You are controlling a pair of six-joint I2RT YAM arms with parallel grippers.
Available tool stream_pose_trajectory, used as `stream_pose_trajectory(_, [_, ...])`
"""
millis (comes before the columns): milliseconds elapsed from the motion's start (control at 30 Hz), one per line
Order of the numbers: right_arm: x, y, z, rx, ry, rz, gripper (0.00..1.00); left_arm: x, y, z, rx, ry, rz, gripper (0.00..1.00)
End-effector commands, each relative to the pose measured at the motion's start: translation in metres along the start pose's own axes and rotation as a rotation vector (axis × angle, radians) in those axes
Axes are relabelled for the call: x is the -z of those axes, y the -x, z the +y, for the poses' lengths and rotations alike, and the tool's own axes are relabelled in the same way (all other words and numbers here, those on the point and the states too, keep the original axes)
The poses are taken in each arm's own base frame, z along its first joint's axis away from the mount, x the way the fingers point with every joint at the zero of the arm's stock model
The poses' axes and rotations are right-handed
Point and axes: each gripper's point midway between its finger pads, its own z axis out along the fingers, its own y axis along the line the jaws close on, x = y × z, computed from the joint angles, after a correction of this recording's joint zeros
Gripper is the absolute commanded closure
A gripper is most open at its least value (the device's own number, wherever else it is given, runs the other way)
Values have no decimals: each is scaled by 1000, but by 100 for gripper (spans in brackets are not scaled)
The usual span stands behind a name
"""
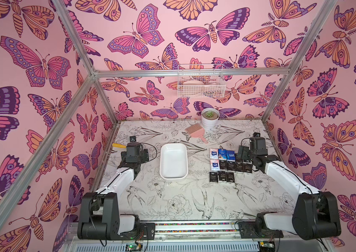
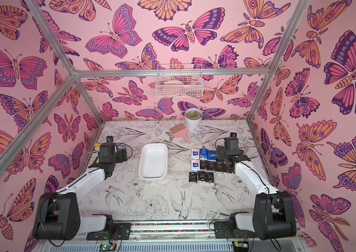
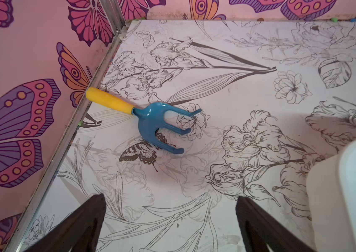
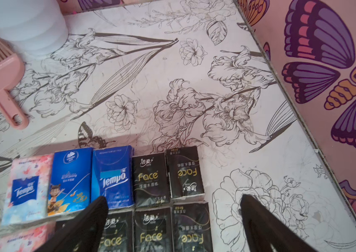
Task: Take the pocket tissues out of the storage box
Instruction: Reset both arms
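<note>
the storage box (image 1: 173,161) sits empty on the table (image 1: 183,203) between the two arms in both top views, and the pocket tissues (image 1: 227,163) lie in tidy rows flat on the table just to its right, outside it; black packets make up most of the rows, with blue and white-pink ones toward the far end. the right gripper (image 4: 172,218) hangs over those packets with its fingers (image 4: 89,218) spread wide and nothing between them. the left gripper (image 3: 170,218) is likewise wide apart and empty, hovering over bare table near a blue garden fork (image 3: 150,122) with a yellow handle, beside the box's left edge
</note>
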Motion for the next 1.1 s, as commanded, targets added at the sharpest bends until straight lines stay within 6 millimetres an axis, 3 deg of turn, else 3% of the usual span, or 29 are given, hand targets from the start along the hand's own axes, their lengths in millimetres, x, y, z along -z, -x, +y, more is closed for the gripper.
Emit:
stream_pose_trajectory(0, [-3, 6, -16, 4, -27, -63, 1, -6, 8, 0, 30, 0, -108, 1])
stream_pose_trajectory(200, [-19, -2, -43, -10, -89, -131, 1, -15, -7, -11, 25, -59, -198, 5])
stream_pose_trajectory(367, [-35, -1, -40, 19, -78, -243, 1, -17, -18, -15, 29, -85, -330, 4])
stream_pose_trajectory(433, [-39, 0, -36, 29, -52, -291, 1, -19, -21, -16, 29, -84, -275, 4])
stream_pose_trajectory(567, [-40, 1, -13, 40, 104, -344, 1, -20, -19, -15, 36, -84, -285, 0])
stream_pose_trajectory(767, [-47, -10, -27, -14, 40, -398, 1, -20, -19, -15, 35, -83, -292, 0])
stream_pose_trajectory(1067, [-46, -9, -27, -11, 40, -392, 1, -20, -19, -15, 35, -83, -293, 0])
